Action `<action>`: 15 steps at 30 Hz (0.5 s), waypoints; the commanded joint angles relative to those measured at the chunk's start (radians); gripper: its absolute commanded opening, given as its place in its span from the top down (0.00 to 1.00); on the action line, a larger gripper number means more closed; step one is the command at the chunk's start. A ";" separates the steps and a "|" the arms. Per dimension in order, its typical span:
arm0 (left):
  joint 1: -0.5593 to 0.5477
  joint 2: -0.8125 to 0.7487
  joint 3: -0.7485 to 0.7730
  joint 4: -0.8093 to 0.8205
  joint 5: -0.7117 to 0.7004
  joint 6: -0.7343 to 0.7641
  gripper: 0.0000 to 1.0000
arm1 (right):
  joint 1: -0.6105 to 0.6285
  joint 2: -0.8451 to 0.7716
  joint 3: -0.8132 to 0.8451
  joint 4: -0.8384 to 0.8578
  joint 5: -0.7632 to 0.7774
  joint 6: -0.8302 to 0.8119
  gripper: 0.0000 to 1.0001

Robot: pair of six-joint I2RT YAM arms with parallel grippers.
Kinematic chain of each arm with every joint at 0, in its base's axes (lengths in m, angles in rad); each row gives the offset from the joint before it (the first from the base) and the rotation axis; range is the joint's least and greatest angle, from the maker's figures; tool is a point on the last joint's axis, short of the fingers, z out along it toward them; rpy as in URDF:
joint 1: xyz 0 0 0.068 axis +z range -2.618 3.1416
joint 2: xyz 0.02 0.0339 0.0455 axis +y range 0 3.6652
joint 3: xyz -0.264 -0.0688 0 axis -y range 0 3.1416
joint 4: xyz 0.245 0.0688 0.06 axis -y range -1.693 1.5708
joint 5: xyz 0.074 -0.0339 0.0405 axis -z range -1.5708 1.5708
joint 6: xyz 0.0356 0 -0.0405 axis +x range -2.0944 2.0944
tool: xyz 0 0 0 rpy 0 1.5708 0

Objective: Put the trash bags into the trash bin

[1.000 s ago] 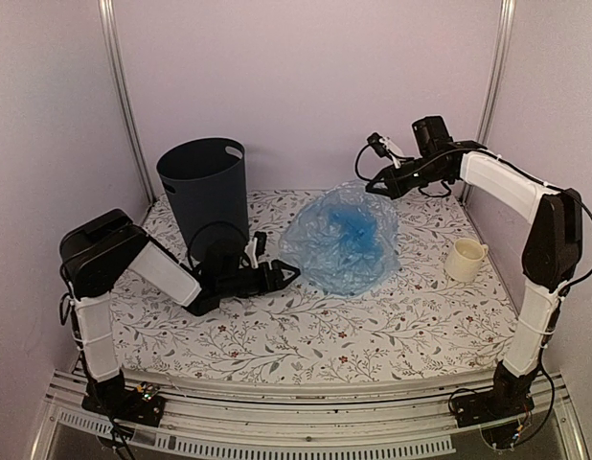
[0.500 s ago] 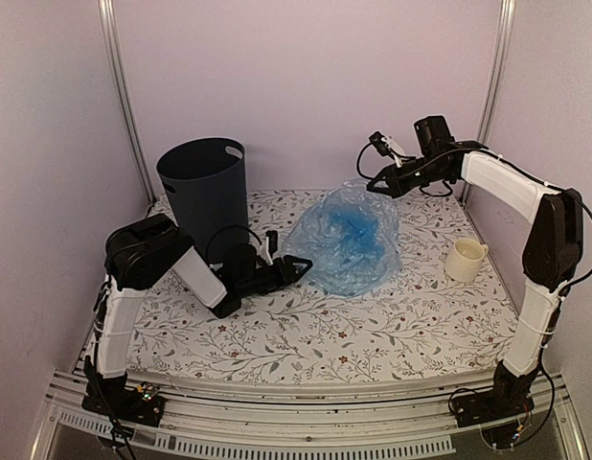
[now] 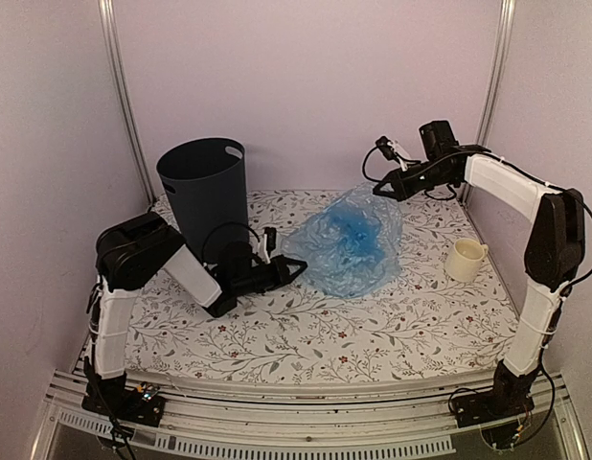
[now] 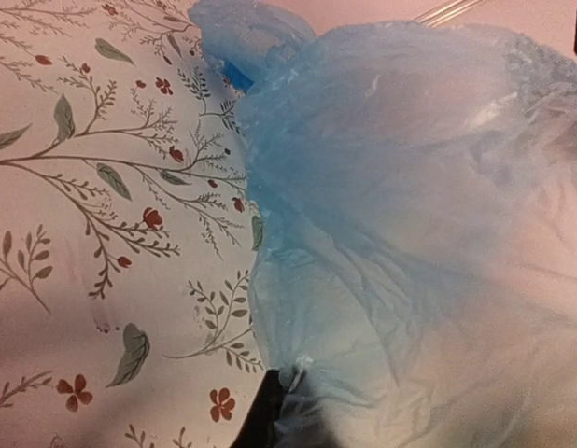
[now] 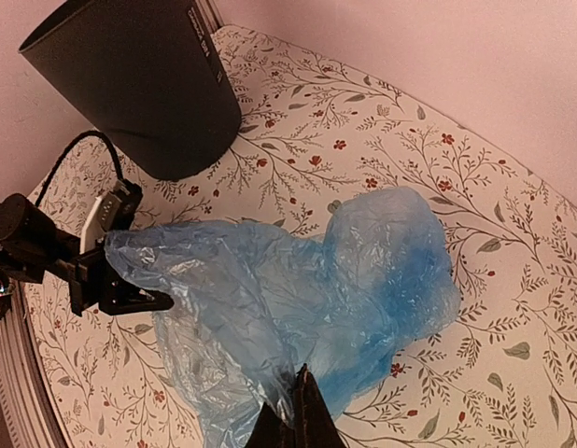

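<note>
A cream mug [image 3: 464, 260] stands upright on the floral-patterned desk [image 3: 373, 331], near its right edge.

Floral table [image 3: 373, 326]: bin [image 3: 205, 192], bag [image 3: 349, 244], mug [image 3: 464, 260]

left arm [image 3: 108, 331] and right arm [image 3: 507, 182] white-shelled with black joints, looping black cables [image 5: 80, 135] (one near each wrist)

My left arm is folded low, forearm level, left gripper [image 3: 294, 271] pointing right; its jaws are shut. My right arm reaches high and leftward, right gripper [image 3: 380, 189] angled down, jaws pinched together on the trash bag [image 3: 346, 240].
</note>
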 commanded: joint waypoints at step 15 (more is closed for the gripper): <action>0.017 -0.454 0.496 -0.929 -0.030 0.518 1.00 | -0.075 -0.260 0.056 -0.004 0.096 -0.010 0.98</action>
